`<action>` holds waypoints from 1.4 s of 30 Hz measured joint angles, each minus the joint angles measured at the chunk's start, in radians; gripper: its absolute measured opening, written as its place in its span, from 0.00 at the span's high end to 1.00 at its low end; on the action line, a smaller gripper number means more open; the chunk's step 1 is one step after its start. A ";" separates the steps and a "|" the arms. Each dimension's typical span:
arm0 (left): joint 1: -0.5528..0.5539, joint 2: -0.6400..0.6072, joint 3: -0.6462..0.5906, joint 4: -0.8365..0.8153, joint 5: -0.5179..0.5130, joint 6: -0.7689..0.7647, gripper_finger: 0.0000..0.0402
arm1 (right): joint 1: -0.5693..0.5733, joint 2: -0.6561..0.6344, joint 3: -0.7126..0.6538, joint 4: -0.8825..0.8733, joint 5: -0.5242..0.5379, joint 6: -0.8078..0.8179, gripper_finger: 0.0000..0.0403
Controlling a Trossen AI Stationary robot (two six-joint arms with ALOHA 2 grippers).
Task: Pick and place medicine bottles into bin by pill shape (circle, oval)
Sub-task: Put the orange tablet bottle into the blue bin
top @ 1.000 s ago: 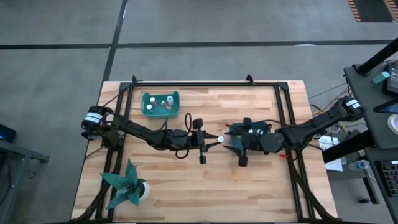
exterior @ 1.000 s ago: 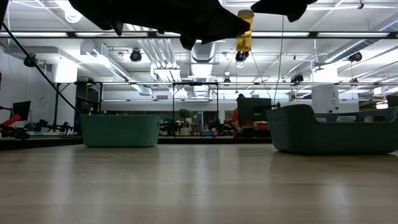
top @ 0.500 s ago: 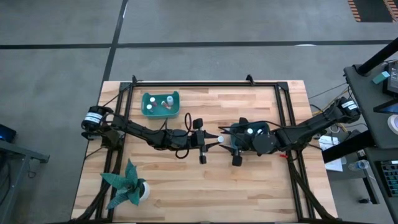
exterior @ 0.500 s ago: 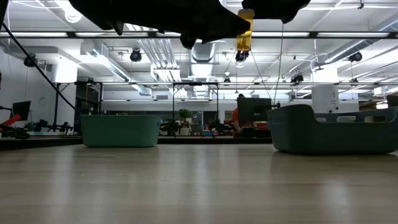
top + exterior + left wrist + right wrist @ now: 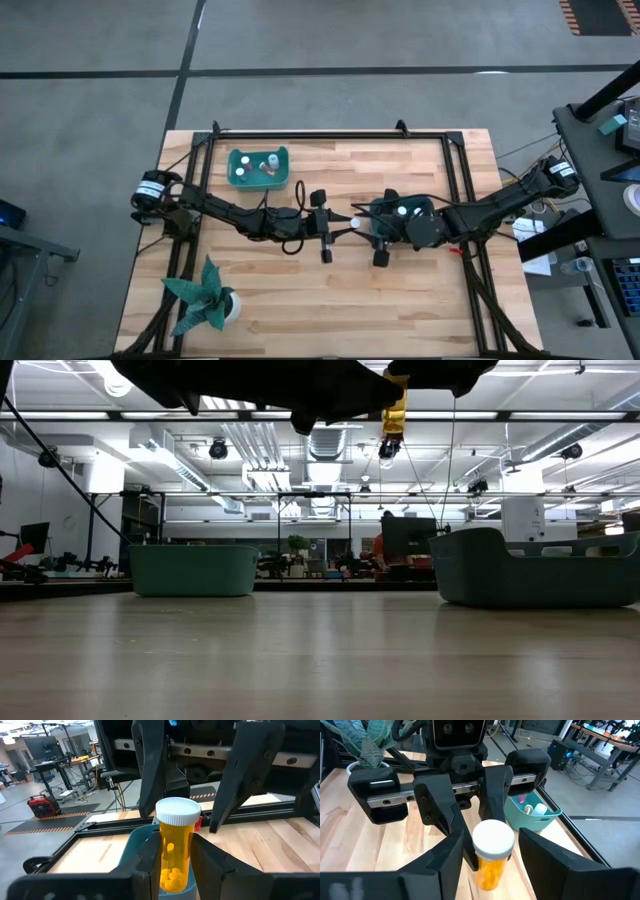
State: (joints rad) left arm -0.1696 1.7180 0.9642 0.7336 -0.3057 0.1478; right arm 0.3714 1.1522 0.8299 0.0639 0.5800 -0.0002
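Centrally, left gripper [image 5: 175,865] clamps amber pill bottle [image 5: 177,845]; round pills inside.

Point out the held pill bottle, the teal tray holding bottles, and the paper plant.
pill bottle [image 5: 176,865], left wrist view, on its amber body.
teal tray [image 5: 235,180], high view, on its left rim.
paper plant [image 5: 198,298], high view, on its teal leaves.

The right claw [image 5: 366,232] has moved in around the left claw's [image 5: 340,222] bottle [image 5: 354,224].
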 joint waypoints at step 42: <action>-0.002 -0.092 -0.078 -0.011 0.002 0.026 0.53 | 0.011 -0.138 -0.071 -0.288 -0.001 0.285 0.71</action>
State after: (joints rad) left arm -0.1711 1.6261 0.8867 0.7229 -0.3037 0.1735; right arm 0.3822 1.0139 0.7592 -0.2242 0.5795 0.2853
